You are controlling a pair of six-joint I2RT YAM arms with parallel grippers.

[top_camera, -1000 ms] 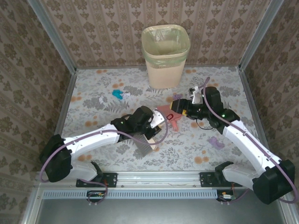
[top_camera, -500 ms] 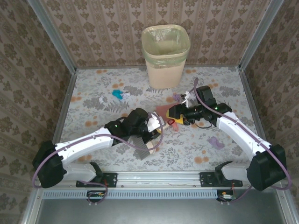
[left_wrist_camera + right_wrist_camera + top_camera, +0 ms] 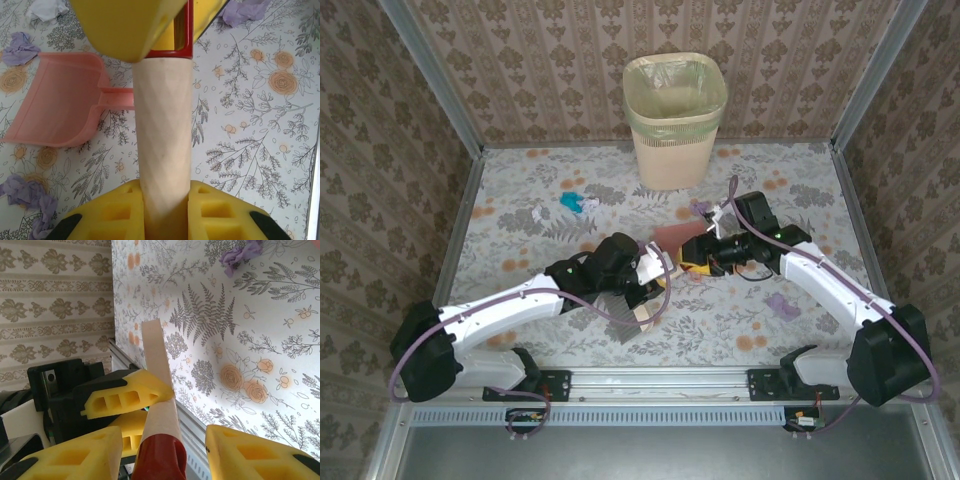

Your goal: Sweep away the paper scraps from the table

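Observation:
My left gripper is shut on the pale wooden handle of a brush, whose bristles point toward the near edge. My right gripper straddles the handle's red end with its jaws open; a gap shows on one side. Beside both grippers a pink dustpan lies flat on the table. Paper scraps are scattered: teal, white, purple.
A beige bin with a liner stands at the back centre against the wall. Aluminium rails frame the table, and patterned walls close in the left, right and back sides.
My right gripper has moved down and toward the near edge, around the red end of the brush handle and its jaws have narrowed. The left arm with the brush has shifted slightly.

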